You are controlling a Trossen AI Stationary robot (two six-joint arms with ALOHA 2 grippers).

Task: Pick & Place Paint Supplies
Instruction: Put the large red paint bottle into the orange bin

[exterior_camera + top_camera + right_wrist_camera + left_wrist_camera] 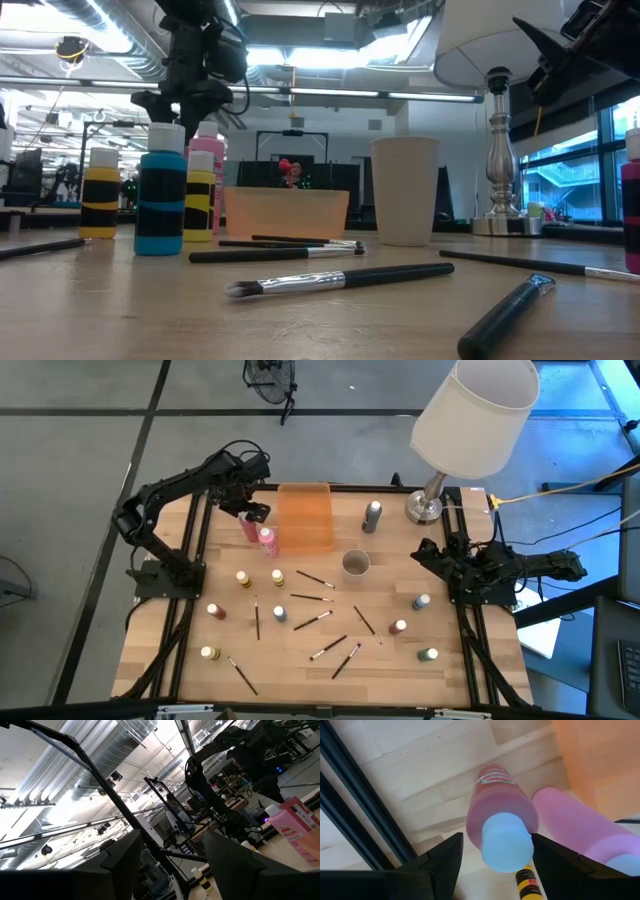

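Observation:
A pink paint bottle with a pale cap stands upright near the table's far left, just left of the orange tray. My left gripper points down over it, open, one finger on each side of the cap. A second pink bottle stands close beside the first. More small bottles and several dark-handled paintbrushes are spread over the tabletop. My right gripper waits at the right edge, open, holding nothing and tipped up toward the room.
A round grey cup stands mid-table and a grey bottle right of the tray. A lamp with a metal foot stands at the far right corner. The table's dark frame rail runs close beside the left gripper.

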